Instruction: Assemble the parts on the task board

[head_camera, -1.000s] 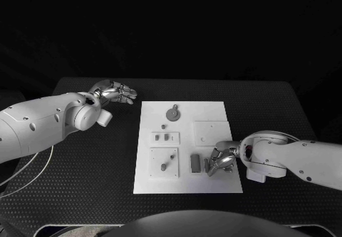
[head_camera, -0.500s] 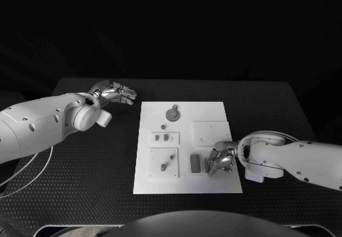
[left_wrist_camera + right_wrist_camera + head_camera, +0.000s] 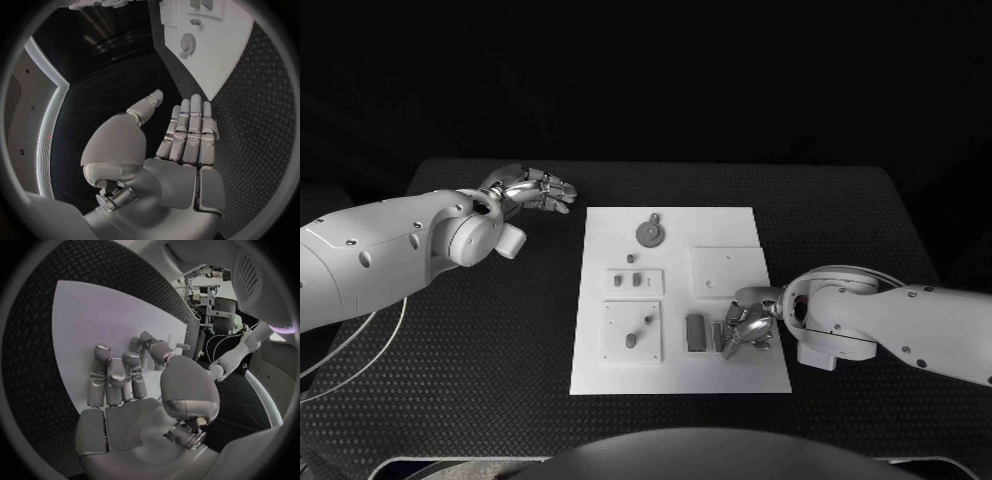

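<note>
On a black table [image 3: 473, 330], the robot's right hand [image 3: 749, 327] is working over the near right corner of the white task board [image 3: 733, 375], fingers curling down onto the plate beside a grey bar-shaped part [image 3: 695, 331] and a second, slimmer part [image 3: 718, 335] w/ fingertips right at it. From the head view it is hard to tell whether the hand is actually pinching that slim piece or just touching it; the right wrist view is showing the fingers [image 3: 103, 375] bent over the board's white surface [image 3: 81, 320], thumb tucked across, nothing plainly visible in the grasp.

The left hand [image 3: 535, 187] is hovering off the board, just past its far left corner, over the table. In the left wrist view the hand [image 3: 181, 150] is lying flat, fingers straight and close together, thumb apart, holding nothing, w/ the board's corner [image 3: 212, 60] ahead of it.

Count on the board, approx.: one round disc part [image 3: 651, 231] w/ a small peg at the far end; one blank square plate [image 3: 728, 270] at mid-right; one small block [image 3: 633, 280] carrying two short parts at mid-left; one larger square plate [image 3: 632, 330] at near left w/ two small pieces on it; two bar-like parts by the right hand.
</note>
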`<action>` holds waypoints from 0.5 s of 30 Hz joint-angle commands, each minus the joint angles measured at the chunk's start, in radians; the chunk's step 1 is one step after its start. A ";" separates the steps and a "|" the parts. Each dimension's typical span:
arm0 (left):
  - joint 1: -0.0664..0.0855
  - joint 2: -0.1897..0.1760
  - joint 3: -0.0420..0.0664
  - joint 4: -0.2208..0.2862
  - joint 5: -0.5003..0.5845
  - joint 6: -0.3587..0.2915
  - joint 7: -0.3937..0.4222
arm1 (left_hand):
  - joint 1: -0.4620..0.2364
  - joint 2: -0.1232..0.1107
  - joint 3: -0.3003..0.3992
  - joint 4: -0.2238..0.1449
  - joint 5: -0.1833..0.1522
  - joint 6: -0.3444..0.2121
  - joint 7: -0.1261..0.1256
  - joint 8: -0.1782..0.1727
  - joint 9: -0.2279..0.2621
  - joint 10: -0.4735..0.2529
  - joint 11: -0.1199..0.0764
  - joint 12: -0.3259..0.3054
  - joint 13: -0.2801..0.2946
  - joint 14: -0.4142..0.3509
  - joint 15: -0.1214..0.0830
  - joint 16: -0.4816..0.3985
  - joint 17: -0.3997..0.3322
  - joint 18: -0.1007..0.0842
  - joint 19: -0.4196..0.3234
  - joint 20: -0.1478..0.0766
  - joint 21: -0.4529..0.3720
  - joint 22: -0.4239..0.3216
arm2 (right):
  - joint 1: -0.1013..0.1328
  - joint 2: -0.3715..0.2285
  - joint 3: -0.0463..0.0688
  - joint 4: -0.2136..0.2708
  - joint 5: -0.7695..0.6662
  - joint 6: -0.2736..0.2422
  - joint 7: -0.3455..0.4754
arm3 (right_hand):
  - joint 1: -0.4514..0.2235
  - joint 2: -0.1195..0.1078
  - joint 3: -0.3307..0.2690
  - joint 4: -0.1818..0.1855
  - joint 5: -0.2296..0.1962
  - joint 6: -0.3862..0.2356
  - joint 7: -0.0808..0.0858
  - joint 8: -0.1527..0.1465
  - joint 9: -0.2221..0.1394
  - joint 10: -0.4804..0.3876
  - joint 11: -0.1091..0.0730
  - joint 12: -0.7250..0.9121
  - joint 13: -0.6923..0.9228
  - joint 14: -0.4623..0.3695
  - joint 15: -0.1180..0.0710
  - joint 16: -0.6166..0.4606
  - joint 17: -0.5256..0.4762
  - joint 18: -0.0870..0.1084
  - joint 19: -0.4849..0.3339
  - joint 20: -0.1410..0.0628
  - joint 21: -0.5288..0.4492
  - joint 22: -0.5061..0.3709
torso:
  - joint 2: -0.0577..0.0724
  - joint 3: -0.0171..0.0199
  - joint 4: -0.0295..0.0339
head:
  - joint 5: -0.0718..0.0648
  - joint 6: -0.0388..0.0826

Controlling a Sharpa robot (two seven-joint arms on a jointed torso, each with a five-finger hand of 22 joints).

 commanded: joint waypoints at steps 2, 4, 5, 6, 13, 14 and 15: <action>0.001 0.002 0.000 0.002 0.004 0.012 0.006 | -0.005 -0.003 -0.001 0.006 -0.006 -0.006 -0.002 0.005 -0.002 -0.004 -0.001 0.006 -0.001 0.005 0.002 -0.006 0.001 -0.015 -0.007 0.003 0.004 -0.002 | -0.007 -0.005 -0.006 -0.017 0.007 0.027 0.003 | -0.003 -0.054 -0.008 0.001 -0.002 -0.028 0.014 -0.015 -0.008 -0.020 0.010 -0.009 0.000 -0.019 -0.001 -0.010 -0.002 -0.001 -0.021 0.001 -0.005 0.014 | 0.001 0.0004 -0.0005 | -0.001 0.000; 0.001 0.002 0.000 0.002 0.004 0.013 0.006 | -0.004 -0.003 -0.001 0.006 -0.006 -0.006 -0.002 0.005 -0.002 -0.004 -0.001 0.006 -0.001 0.005 0.002 -0.007 0.001 -0.015 -0.007 0.003 0.004 -0.002 | -0.007 -0.008 -0.006 -0.018 0.011 0.033 0.009 | -0.006 -0.075 -0.008 0.004 -0.002 -0.040 0.020 -0.023 -0.012 -0.032 0.016 -0.013 0.000 -0.029 0.003 -0.015 -0.003 -0.001 -0.028 0.006 -0.011 0.013 | 0.001 0.0001 -0.0007 | -0.001 0.000; 0.001 0.002 0.000 0.002 0.004 0.013 0.005 | -0.004 -0.003 -0.001 0.005 -0.006 -0.006 -0.002 0.005 -0.002 -0.004 -0.001 0.006 -0.001 0.005 0.002 -0.007 0.002 -0.015 -0.007 0.003 0.004 -0.002 | -0.007 -0.010 -0.006 -0.019 0.015 0.028 0.014 | -0.006 -0.086 -0.006 0.004 -0.003 -0.045 0.022 -0.025 -0.013 -0.039 0.019 -0.014 0.001 -0.034 0.005 -0.017 -0.003 -0.001 -0.031 0.009 -0.013 0.012 | 0.000 -0.0004 -0.0004 | -0.002 0.000; 0.001 0.002 0.000 0.001 0.004 0.013 0.005 | -0.004 -0.003 -0.001 0.005 -0.006 -0.006 -0.002 0.005 -0.002 -0.004 -0.001 0.006 -0.001 0.005 0.002 -0.007 0.002 -0.015 -0.007 0.003 0.004 -0.002 | -0.007 -0.011 -0.006 -0.019 0.017 0.028 0.016 | -0.006 -0.090 -0.005 0.005 -0.003 -0.047 0.023 -0.026 -0.014 -0.041 0.020 -0.014 0.001 -0.036 0.006 -0.017 -0.003 -0.001 -0.033 0.010 -0.014 0.012 | 0.000 -0.0004 -0.0004 | -0.002 0.000; 0.001 0.002 0.000 0.002 0.003 0.013 0.005 | -0.003 -0.004 -0.001 0.005 -0.006 -0.006 -0.002 0.005 -0.002 -0.004 -0.001 0.006 -0.001 0.005 0.002 -0.007 0.002 -0.015 -0.007 0.003 0.004 -0.002 | -0.007 -0.014 -0.006 -0.021 0.022 -0.007 0.005 | -0.042 -0.104 0.001 0.038 -0.003 -0.047 0.026 -0.026 -0.015 -0.046 0.022 -0.011 0.003 -0.039 0.010 -0.016 -0.001 -0.001 -0.029 0.017 -0.017 0.011 | 0.000 -0.0003 0.0000 | -0.002 0.000; 0.001 0.002 0.000 0.002 0.002 0.013 0.005 | -0.003 -0.004 -0.001 0.005 -0.006 -0.006 -0.002 0.005 -0.002 -0.004 -0.001 0.006 -0.001 0.005 0.002 -0.007 0.002 -0.015 -0.007 0.003 0.004 -0.002 | -0.007 -0.014 -0.006 -0.021 0.022 -0.006 0.005 | -0.056 -0.105 0.003 0.052 -0.003 -0.046 0.025 -0.025 -0.015 -0.044 0.022 -0.010 0.003 -0.038 0.010 -0.015 -0.001 -0.001 -0.026 0.017 -0.017 0.011 | 0.000 -0.0005 0.0000 | -0.002 0.000; 0.001 0.002 0.000 0.002 0.002 0.014 0.005 | -0.003 -0.004 -0.001 0.005 -0.006 -0.006 -0.002 0.005 -0.002 -0.004 -0.001 0.006 -0.001 0.005 0.002 -0.007 0.002 -0.015 -0.007 0.003 0.004 -0.002 | -0.007 -0.014 -0.006 -0.021 0.022 -0.006 0.003 | -0.061 -0.104 0.004 0.058 -0.003 -0.045 0.025 -0.025 -0.015 -0.044 0.021 -0.009 0.002 -0.037 0.010 -0.015 -0.001 -0.001 -0.025 0.017 -0.017 0.011 | 0.000 -0.0006 0.0002 | -0.002 0.000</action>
